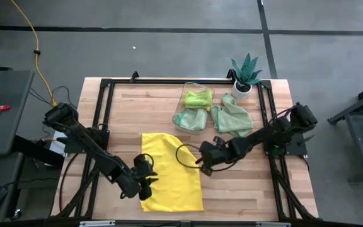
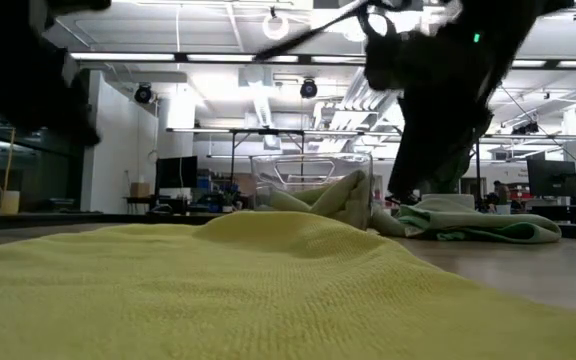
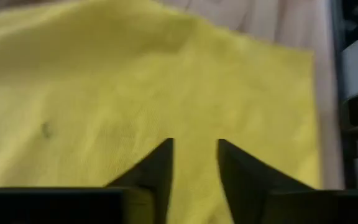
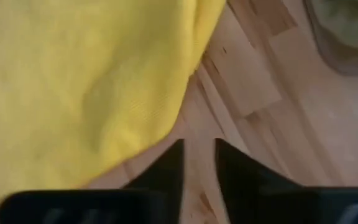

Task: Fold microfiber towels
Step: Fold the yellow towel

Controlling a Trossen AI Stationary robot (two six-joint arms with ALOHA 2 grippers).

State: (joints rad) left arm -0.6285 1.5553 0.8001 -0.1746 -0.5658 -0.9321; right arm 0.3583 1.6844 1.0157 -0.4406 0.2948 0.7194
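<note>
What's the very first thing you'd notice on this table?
The big bright yellow towel spread flat at the front middle of the wooden table. Two dark arms meet at it: the left end effector over its left side, the right end effector by its right edge, both with fingers apart. Behind sits a clear bin holding green cloths.
</note>
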